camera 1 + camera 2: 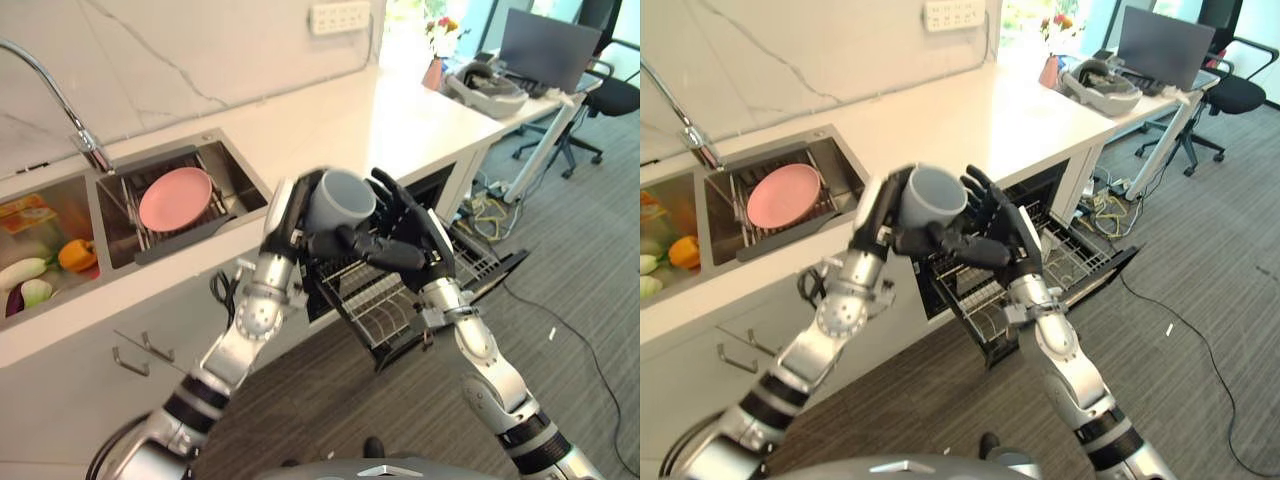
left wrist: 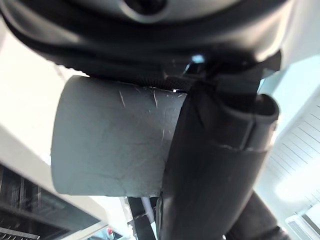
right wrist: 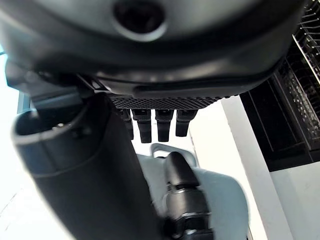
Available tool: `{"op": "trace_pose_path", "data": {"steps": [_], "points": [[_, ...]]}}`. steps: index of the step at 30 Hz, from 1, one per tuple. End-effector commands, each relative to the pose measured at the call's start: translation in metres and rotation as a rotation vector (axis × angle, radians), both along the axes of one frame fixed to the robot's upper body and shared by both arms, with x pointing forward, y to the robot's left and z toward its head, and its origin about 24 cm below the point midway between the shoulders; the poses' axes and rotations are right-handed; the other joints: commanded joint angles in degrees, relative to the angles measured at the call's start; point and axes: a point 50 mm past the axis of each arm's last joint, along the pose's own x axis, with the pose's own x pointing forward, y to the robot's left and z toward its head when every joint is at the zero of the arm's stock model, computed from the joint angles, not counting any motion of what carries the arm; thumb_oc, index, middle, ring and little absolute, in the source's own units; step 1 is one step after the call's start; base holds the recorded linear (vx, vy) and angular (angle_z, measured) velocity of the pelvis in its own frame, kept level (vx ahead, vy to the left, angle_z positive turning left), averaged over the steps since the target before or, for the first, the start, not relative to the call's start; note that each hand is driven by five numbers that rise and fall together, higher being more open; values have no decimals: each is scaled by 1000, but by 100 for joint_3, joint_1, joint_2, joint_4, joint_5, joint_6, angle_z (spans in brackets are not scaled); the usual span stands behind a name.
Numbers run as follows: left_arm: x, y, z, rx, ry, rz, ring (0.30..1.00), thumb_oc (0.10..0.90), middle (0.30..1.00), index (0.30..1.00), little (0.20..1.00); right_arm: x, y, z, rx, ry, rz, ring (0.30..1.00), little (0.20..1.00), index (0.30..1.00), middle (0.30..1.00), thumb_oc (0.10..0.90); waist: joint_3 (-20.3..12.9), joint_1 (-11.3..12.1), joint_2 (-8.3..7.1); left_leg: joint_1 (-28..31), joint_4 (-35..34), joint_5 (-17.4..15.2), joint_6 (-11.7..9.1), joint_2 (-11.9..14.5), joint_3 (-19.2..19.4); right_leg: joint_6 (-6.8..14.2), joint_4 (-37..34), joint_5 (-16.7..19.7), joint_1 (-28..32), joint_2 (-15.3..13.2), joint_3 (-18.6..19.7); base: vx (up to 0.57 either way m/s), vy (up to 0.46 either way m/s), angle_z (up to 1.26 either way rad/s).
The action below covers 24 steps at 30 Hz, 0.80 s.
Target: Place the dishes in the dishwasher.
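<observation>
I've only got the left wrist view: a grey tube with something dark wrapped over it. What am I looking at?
Observer: That's a grey mug, gripped by the robot's left hand in front of a kitchen counter.
Operator: Where is it supposed to go?
Observer: A dishwasher rack stands pulled out just below the hands.
Operator: What's the other hand doing?
Observer: The right hand is open, fingers straight, right beside the mug.
Operator: Any more dishes around?
Observer: A pink plate lies in the sink.
</observation>
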Motion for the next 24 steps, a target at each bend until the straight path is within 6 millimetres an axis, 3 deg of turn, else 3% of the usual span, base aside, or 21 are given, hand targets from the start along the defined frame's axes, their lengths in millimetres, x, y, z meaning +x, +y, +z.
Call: {"op": "trace_pose_path", "data": {"steps": [1,9,18,24], "points": [[-8,-19,42,-94,-231,-158,300,400,300,300,300,2,-29,47,154,-237,-159,900,900,900,900,800,-265,-117,-499,131,35,-298,68,-211,-688,596,190,-91,-473,-531,656,110,-75,20],[-11,-15,51,-79,-280,-151,300,400,300,300,300,0,-35,51,119,-258,-179,900,900,900,900,800,-362,-148,-397,68,25,-234,6,-115,-840,497,161,-276,-228,-503,554,54,-46,17],[-4,2,92,-198,-456,-12,300,400,300,300,300,-5,-60,51,92,-264,-301,900,900,900,900,800,-467,-273,-319,64,14,-304,-129,6,-727,505,66,-386,-62,-503,319,50,-21,5],[-5,3,114,-279,-525,-34,300,400,300,300,300,0,-61,40,60,-205,-294,900,900,900,900,800,-449,-283,-294,77,14,-316,-168,36,-596,523,54,-387,-41,-514,296,20,-4,-1]]}}
